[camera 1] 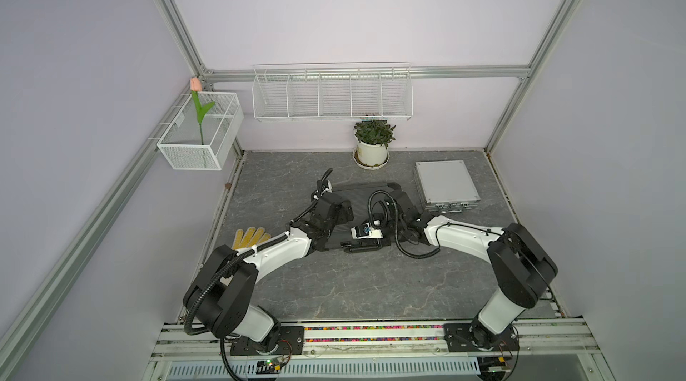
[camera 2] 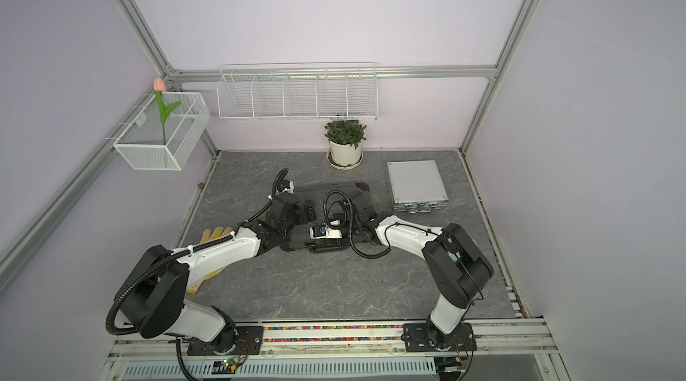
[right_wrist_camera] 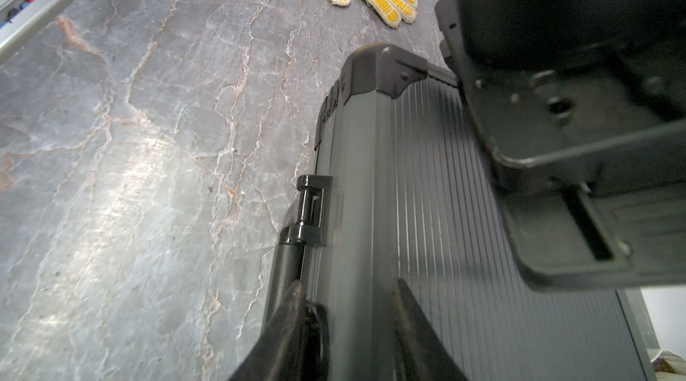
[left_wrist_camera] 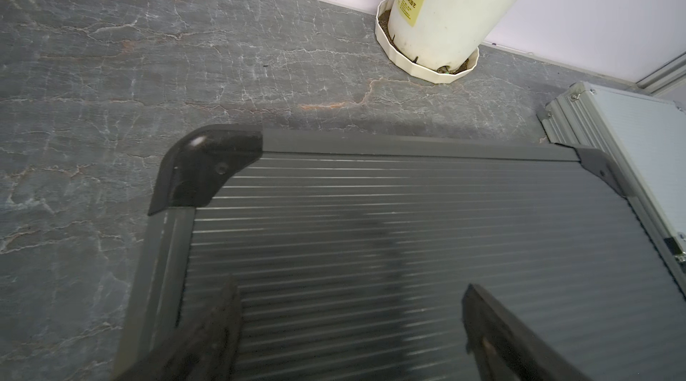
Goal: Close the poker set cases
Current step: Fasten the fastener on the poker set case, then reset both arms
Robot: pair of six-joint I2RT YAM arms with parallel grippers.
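Left gripper (left_wrist_camera: 350, 288) splayed open over the grey case (left_wrist_camera: 408, 212), likely pressing lid down; right gripper (right_wrist_camera: 348, 284) straddled its front edge, clamp unclear.

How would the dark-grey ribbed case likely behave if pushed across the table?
The dark-grey ribbed case lies flat and wide with its lid down, so it would probably slide rather than tip. Its framed edges and black corner caps suggest it is stiff. The smooth stone-look table may offer little grip.

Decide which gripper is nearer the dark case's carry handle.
Right. The right gripper straddles the dark case's front rim beside the handle; the left gripper hovers open above the lid, farther back.
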